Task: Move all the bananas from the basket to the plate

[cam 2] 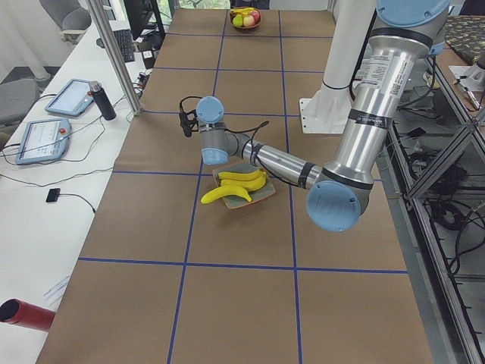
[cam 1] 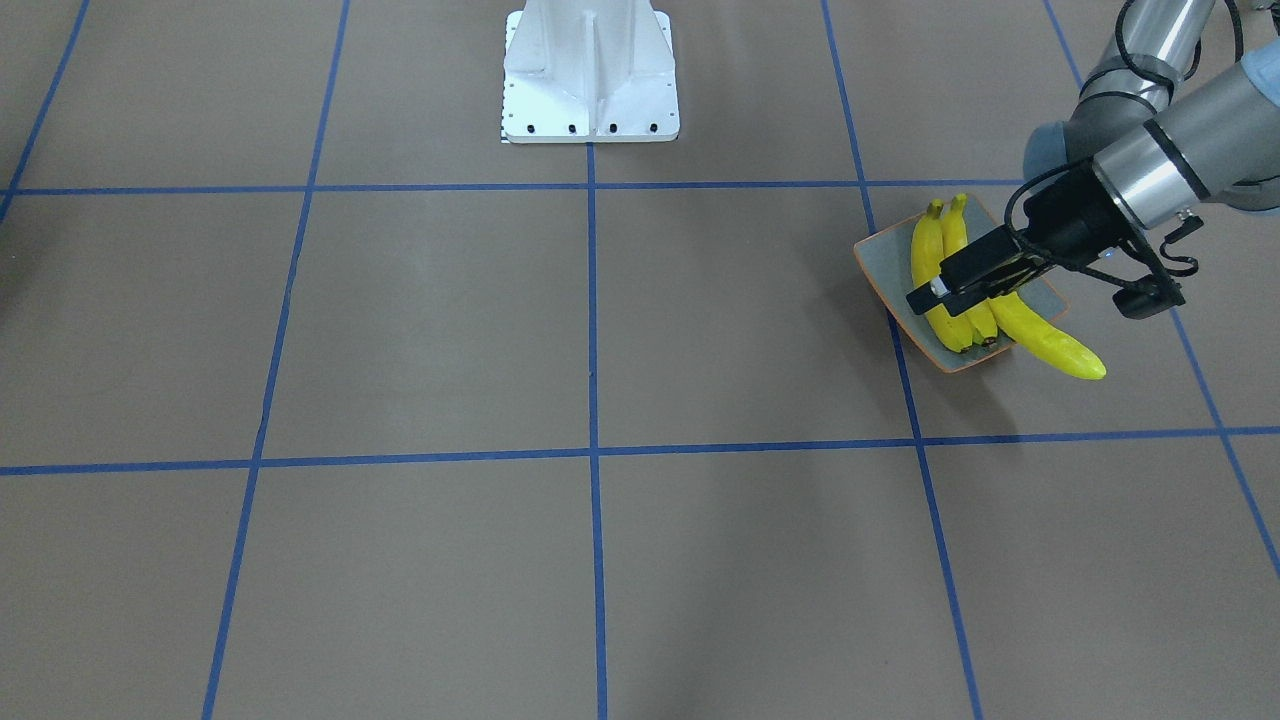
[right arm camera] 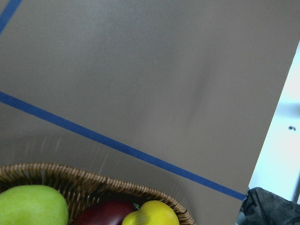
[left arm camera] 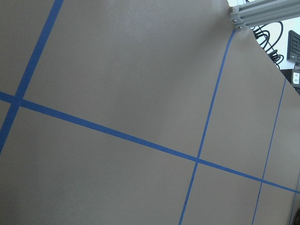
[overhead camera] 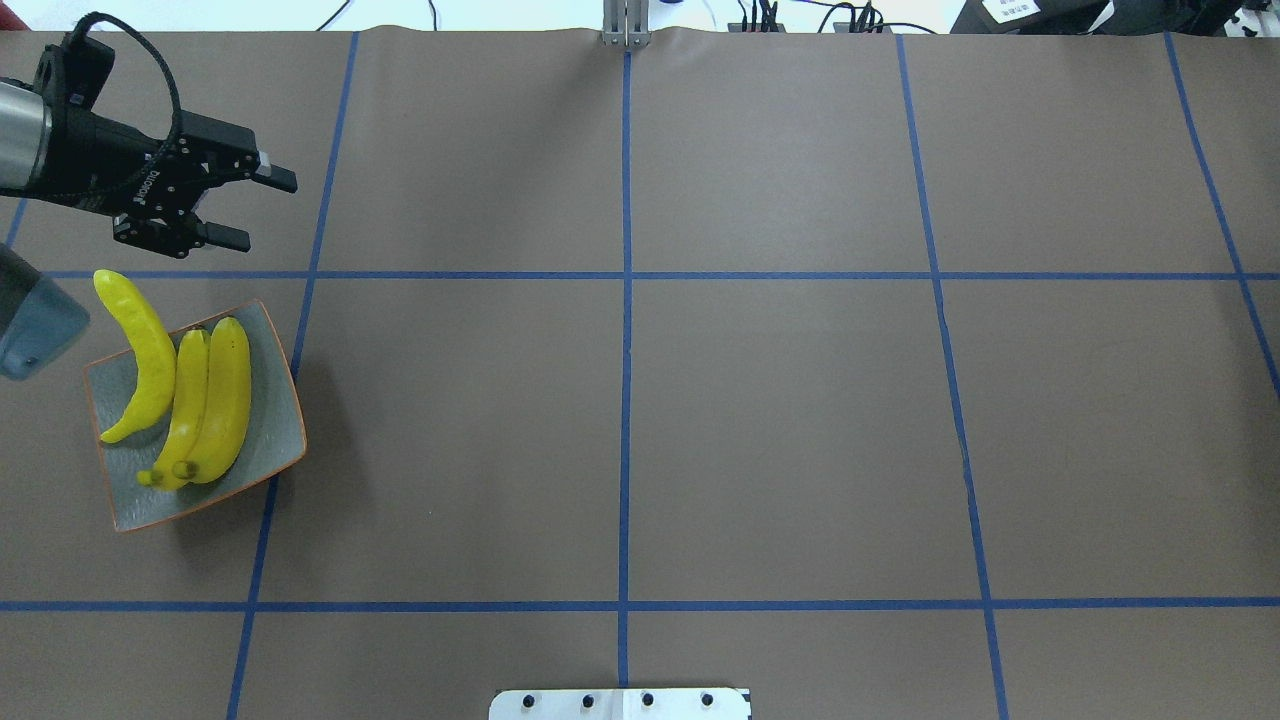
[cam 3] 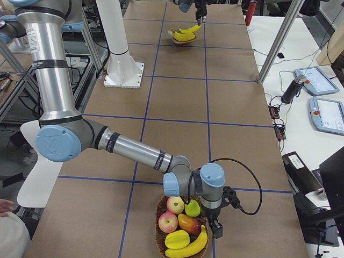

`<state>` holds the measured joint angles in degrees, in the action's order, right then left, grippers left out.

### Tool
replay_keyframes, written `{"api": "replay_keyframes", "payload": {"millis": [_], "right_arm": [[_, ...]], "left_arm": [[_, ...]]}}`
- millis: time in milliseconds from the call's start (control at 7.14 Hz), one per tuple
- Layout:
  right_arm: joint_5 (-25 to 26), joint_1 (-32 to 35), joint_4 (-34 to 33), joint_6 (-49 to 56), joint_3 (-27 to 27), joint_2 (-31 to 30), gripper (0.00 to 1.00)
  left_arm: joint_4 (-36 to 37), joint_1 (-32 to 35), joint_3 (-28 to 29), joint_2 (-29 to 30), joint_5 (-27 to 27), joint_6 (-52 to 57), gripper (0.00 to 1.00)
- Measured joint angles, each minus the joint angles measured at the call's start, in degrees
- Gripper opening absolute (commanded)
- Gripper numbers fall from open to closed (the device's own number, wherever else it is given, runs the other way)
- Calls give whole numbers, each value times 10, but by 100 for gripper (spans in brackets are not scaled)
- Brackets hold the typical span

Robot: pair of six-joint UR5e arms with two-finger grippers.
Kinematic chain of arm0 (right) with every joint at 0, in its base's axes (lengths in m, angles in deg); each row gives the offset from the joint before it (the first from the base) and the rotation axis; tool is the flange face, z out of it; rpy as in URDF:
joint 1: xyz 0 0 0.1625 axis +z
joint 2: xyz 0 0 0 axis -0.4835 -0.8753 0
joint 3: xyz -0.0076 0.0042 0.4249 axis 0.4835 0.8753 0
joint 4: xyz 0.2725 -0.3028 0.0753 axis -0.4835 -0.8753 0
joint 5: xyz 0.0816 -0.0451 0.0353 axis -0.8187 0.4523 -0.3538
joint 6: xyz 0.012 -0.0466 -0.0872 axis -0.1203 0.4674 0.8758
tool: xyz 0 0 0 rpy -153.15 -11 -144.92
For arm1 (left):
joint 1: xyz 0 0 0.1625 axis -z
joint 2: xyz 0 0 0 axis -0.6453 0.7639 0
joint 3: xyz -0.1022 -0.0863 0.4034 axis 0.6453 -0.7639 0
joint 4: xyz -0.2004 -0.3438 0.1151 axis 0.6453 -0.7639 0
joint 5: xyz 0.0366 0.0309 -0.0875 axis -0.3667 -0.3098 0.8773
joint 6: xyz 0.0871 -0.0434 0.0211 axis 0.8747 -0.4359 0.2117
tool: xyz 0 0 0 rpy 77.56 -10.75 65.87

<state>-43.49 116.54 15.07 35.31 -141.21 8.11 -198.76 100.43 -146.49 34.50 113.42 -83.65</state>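
Note:
The grey-blue plate (overhead camera: 272, 420) lies at the table's left end and holds three bananas. Two bananas (overhead camera: 225, 400) lie side by side on it; a third banana (overhead camera: 148, 355) pokes out over the rim. My left gripper (overhead camera: 255, 210) hangs open and empty in the air beyond the plate; in the front-facing view this gripper (cam 1: 935, 290) overlaps the bananas (cam 1: 930, 260). At the other end, the wicker basket (cam 3: 161, 239) holds apples, a dark red fruit and a banana (cam 3: 194, 246). My right gripper (cam 3: 216, 230) hovers over the basket's rim (right arm camera: 70, 176); I cannot tell whether it is open or closed.
The white robot base (cam 1: 590, 90) stands at the middle of the robot's side. Blue tape lines cross the brown table cover. Beside the table, a white bench carries tablets (cam 2: 61, 97) and a dark bottle (cam 2: 102, 100), with a metal post (cam 2: 114, 53) at the edge.

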Motion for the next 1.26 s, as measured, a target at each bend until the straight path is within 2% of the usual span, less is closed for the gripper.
{"api": "replay_keyframes", "payload": {"millis": [420, 1261], "right_arm": [[20, -35, -79, -27, 12, 28, 100], [90, -38, -84, -41, 40, 31, 98]], "left_arm": [[0, -7, 0, 0, -8, 0, 100], [0, -32, -1, 3, -32, 0, 100]]}}
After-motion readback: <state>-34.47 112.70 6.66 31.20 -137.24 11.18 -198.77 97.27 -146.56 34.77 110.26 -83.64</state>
